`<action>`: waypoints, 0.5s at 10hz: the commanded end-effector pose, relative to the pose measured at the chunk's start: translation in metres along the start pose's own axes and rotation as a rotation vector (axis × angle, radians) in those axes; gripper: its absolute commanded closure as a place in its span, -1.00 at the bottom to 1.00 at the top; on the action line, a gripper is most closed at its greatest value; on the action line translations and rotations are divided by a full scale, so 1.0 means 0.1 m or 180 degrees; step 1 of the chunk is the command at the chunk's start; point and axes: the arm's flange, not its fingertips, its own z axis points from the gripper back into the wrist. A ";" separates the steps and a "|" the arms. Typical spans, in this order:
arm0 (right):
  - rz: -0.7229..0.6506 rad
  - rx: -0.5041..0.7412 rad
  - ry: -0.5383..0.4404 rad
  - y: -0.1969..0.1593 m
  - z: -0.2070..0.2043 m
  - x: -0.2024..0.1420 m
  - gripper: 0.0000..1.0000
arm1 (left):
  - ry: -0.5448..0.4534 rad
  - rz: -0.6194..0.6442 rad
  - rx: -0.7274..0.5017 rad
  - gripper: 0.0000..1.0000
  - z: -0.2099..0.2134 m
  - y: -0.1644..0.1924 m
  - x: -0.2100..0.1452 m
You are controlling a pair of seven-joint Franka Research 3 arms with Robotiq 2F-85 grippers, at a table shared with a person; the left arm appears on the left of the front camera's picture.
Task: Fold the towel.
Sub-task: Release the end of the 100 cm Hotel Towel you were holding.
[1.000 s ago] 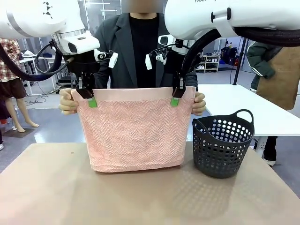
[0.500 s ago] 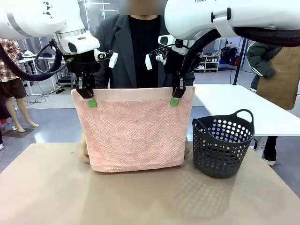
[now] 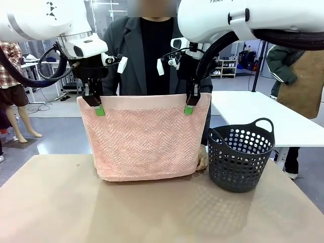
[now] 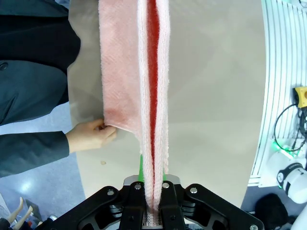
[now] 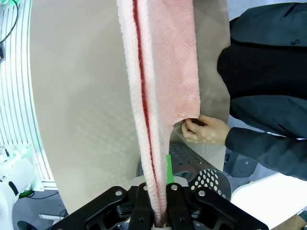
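— What are your pincers doing?

— I am pinching the towel (image 3: 144, 142) with both. My left pincer (image 3: 97, 107) is pressing shut on one top corner, and my right pincer (image 3: 189, 106) is pressing shut on the other top corner. The green pads are biting on the smooth band along the top edge.

— Where is the towel hanging?

— It is hanging straight down below both pincers, stretching flat between them like a little curtain. Its bottom is reaching the table (image 3: 152, 217).

— How is it looking?

— It is looking soft and salmon pink, with a zigzag pattern all over. Only the band at the top is looking plain. Looking down along my fingers, I am seeing more than one layer squeezed together, with a darker red line showing in the gap between them.

— Is anybody helping?

— Yes. A person is standing on the far side of the towel. One hand (image 4: 88, 135) is pinching a bottom corner far below my left pincer. The other hand (image 5: 204, 130) is pinching the bottom corner far below my right pincer. A dark basket (image 3: 240, 157) is sitting on the table just beside that corner.
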 end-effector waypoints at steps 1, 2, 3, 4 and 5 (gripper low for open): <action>0.0003 -0.0013 0.0009 -0.02 0.02 0.00 1.00 | -0.0001 0.0001 0.0003 1.00 0.03 0.01 -0.01; 0.0003 -0.0013 0.0009 -0.02 0.02 0.00 1.00 | -0.0001 0.0001 0.0003 1.00 0.03 0.01 -0.01; 0.0003 -0.0013 0.0009 -0.02 0.02 0.00 1.00 | -0.0001 0.0001 0.0003 1.00 0.03 0.01 -0.01; 0.0003 -0.0013 0.0009 -0.02 0.02 0.00 1.00 | -0.0001 0.0001 0.0003 1.00 0.03 0.01 -0.01; 0.0003 -0.0013 0.0009 -0.02 0.02 0.00 1.00 | -0.0001 0.0001 0.0003 1.00 0.03 0.01 -0.01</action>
